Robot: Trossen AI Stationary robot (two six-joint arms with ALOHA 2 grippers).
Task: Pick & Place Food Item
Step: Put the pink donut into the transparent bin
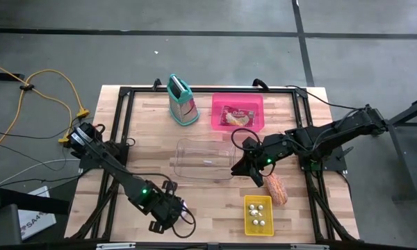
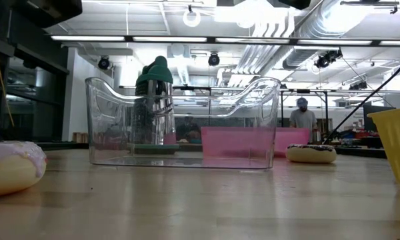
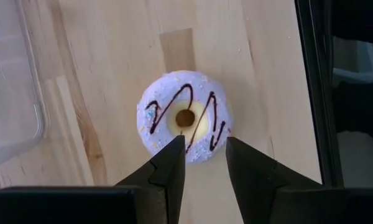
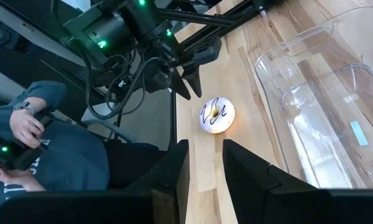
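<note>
The left gripper (image 3: 205, 158) hangs over the frosted donut (image 3: 185, 118), its fingers (image 3: 169, 168) parted narrowly with nothing between them; the donut lies on the table (image 3: 112, 62) just ahead of the fingertips, its near rim showing in the gap. To grip well, I judge the jaws should widen first, then descend so one finger enters the hole and the other clears the outer rim. The right gripper (image 4: 202, 163) waits near the clear container (image 1: 205, 160), its fingers narrowly apart and empty. The right wrist view shows the left gripper poised above the donut, and a seated person beyond the table edge; the high view hides the donut under the left arm
</note>
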